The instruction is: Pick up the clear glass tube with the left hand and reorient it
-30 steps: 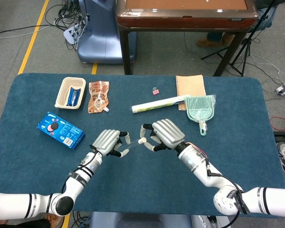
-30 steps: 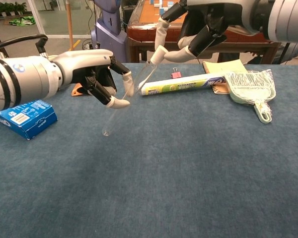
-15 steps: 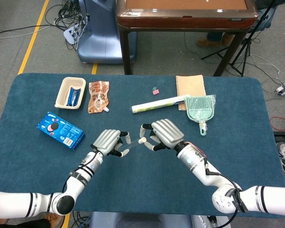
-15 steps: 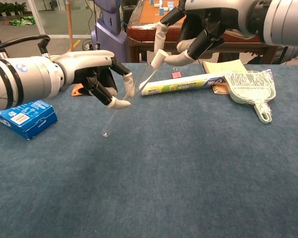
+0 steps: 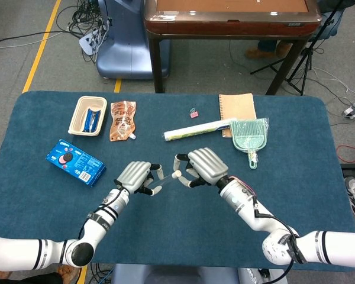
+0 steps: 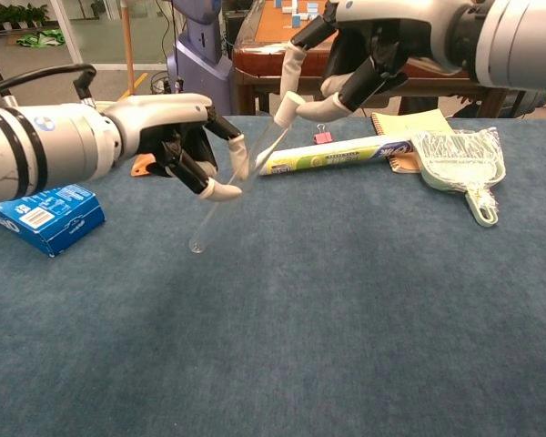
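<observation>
The clear glass tube (image 6: 229, 187) hangs tilted above the desk (image 6: 364, 300), pinched near its middle by the left hand (image 6: 177, 141). The right hand (image 6: 346, 55) pinches the tube's upper end, close beside the left hand.

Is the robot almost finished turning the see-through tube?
Partway. Done: the glass tube is off the table, pinched in the left hand. In hand now: the tube hangs tilted, its top at the right hand fingertips, which seem to steady it. Left: finishing the turn; the final pose isn't reached, as far as I can tell.
</observation>
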